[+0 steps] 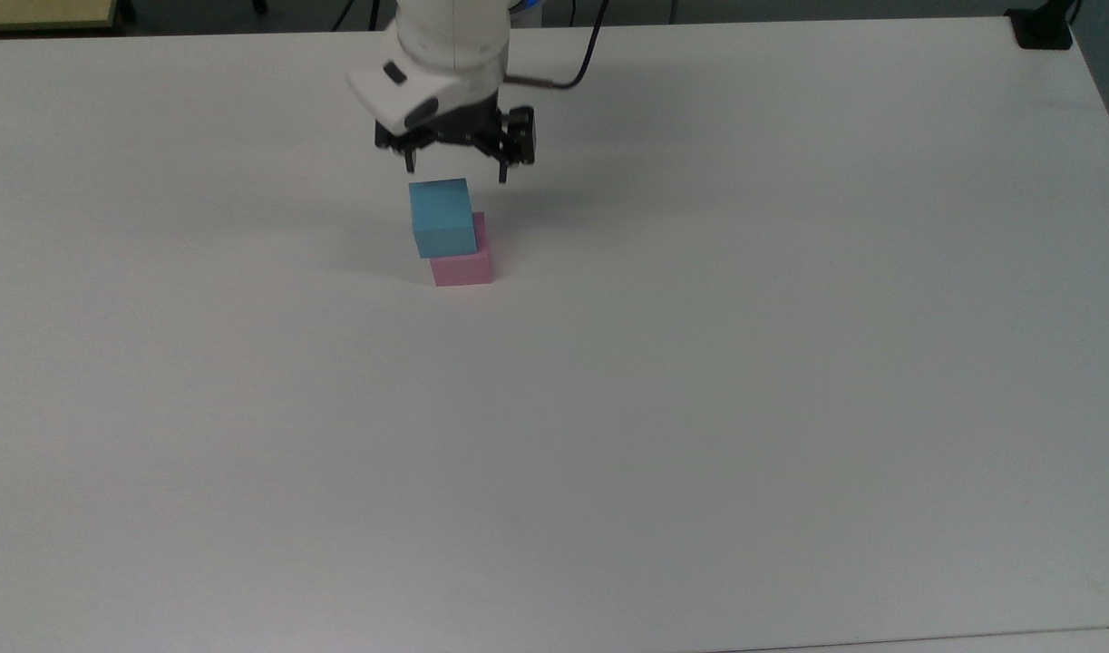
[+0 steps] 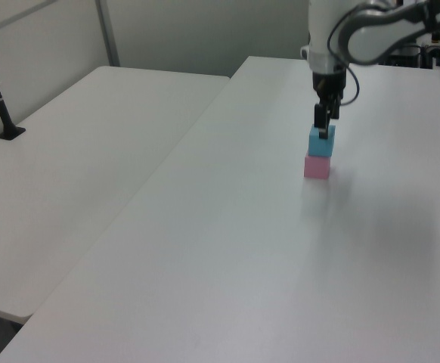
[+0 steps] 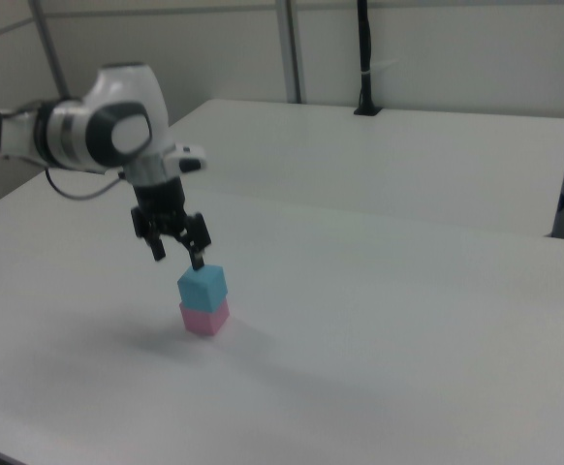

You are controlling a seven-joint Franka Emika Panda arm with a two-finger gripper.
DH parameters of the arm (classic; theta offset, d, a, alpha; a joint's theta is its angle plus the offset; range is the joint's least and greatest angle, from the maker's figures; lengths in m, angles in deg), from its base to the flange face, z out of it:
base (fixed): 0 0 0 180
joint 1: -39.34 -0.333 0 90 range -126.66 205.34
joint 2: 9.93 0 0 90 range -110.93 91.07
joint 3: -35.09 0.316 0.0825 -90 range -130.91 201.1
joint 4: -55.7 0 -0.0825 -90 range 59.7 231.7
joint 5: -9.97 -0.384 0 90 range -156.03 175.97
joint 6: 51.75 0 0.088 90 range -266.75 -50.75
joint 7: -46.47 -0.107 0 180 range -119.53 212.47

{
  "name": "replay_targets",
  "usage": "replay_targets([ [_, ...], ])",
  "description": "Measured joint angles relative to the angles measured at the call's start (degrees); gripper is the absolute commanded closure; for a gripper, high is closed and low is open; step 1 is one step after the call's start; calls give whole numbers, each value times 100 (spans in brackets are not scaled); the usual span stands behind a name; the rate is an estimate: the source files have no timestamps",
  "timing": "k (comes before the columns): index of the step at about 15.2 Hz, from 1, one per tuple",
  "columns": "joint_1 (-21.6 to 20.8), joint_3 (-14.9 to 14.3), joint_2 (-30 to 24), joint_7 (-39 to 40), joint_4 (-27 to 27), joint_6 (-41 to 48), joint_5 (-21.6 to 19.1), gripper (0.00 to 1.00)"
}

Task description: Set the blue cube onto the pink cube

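Tabletop carries just the stack. Hand hangs above it, fingers spread apart, gripping nothing. Blue cube sits directly below the hand on the pink cube, a bit offset. Task looks done; only retreat left.

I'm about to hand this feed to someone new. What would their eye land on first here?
Most likely the two-colour stack on the bare white table: the blue cube sits on the pink cube, slightly offset toward the top view's left. Next, the gripper hangs just above the stack, fingers open and holding nothing, clear of the blue cube in the right view.
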Motion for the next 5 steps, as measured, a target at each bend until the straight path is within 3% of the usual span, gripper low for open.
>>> replay_targets([
  [3,481,324,-195,-50,-862,1168,17,0],
  [5,858,435,-262,-53,-1288,1445,21,0],
])
